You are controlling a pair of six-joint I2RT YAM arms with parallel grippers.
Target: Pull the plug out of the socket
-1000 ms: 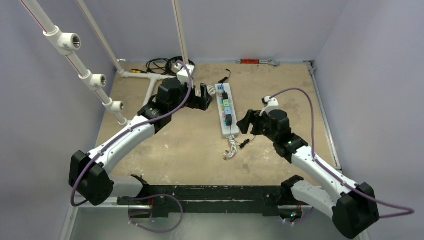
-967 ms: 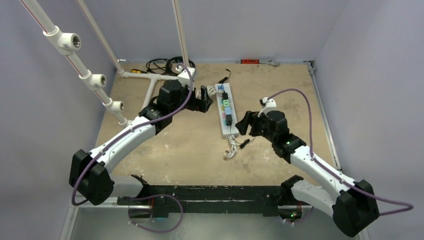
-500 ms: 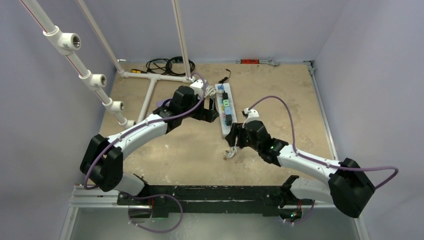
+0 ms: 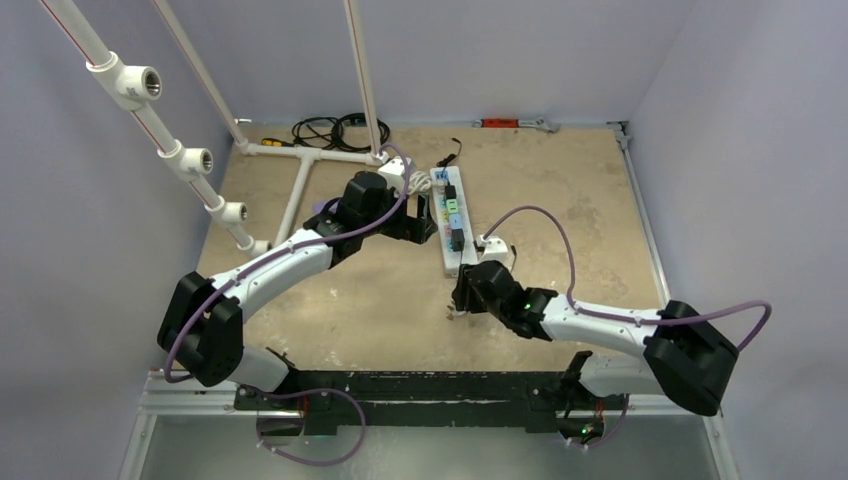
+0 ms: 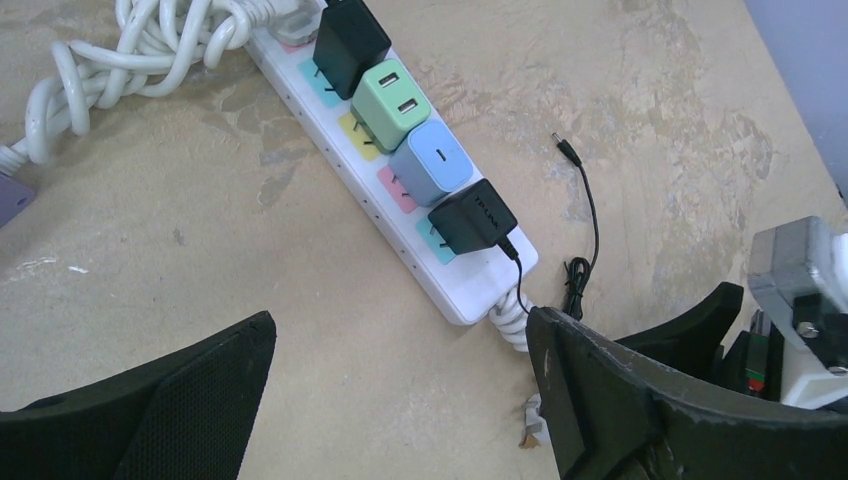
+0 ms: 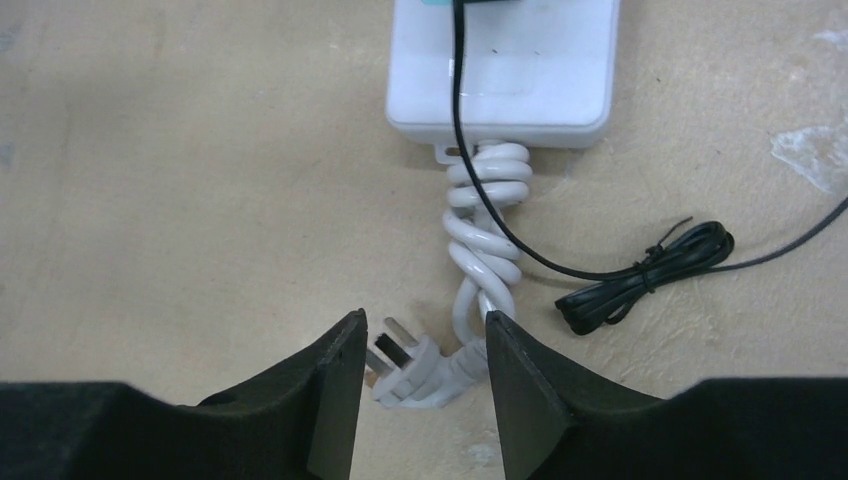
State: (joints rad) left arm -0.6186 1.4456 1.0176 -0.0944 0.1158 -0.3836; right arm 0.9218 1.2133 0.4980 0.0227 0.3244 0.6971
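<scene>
The socket is a long white power strip lying lengthwise mid-table. It carries several plugs: a black adapter, a blue one, a green one and another black one. My left gripper is open wide, raised beside the strip's left side. My right gripper is at the strip's near end. Its jaws stand apart on either side of the strip cord's own loose white plug, not visibly clamping it.
A twisted white cord leaves the strip's near end. A thin black cable bundle lies to its right. More bundled white cord sits at the far end. A white pipe frame and black cables occupy the back left.
My right arm has swung left and down to the strip's near end, its jaws narrowing around the white plug. My left arm moved down beside the strip, then held still.
</scene>
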